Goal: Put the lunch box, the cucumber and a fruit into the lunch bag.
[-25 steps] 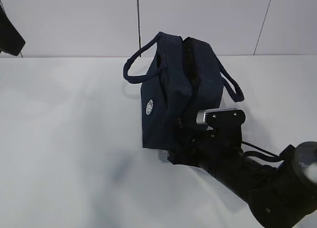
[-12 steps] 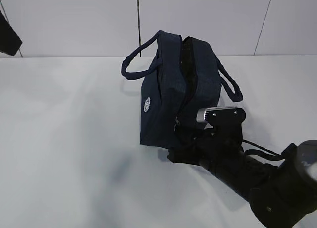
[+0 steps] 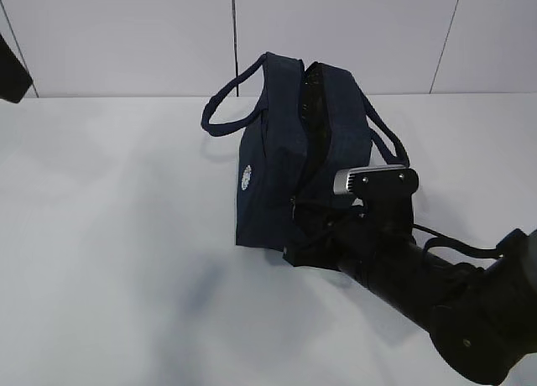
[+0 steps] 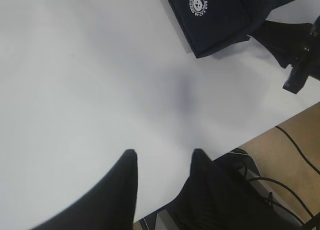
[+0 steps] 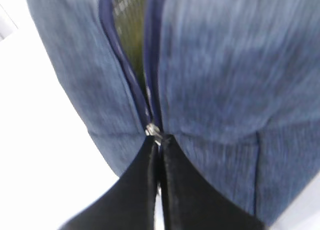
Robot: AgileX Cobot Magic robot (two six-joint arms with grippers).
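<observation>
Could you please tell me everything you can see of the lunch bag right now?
The lunch bag is a boxy dark navy fabric bag standing on the white table, leaning slightly. Two loop handles hang out to either side. A round white printed logo marks one end panel. Its zipper is partly open along the top, showing a gap; the inside is too blurred to make out. The right gripper is shut at the lower end of the zipper, where a small metal piece shows.

Right tool (image 5: pixel 159 155) pinched fully together, left tool (image 4: pixel 162 162) parted, hovering
</observation>
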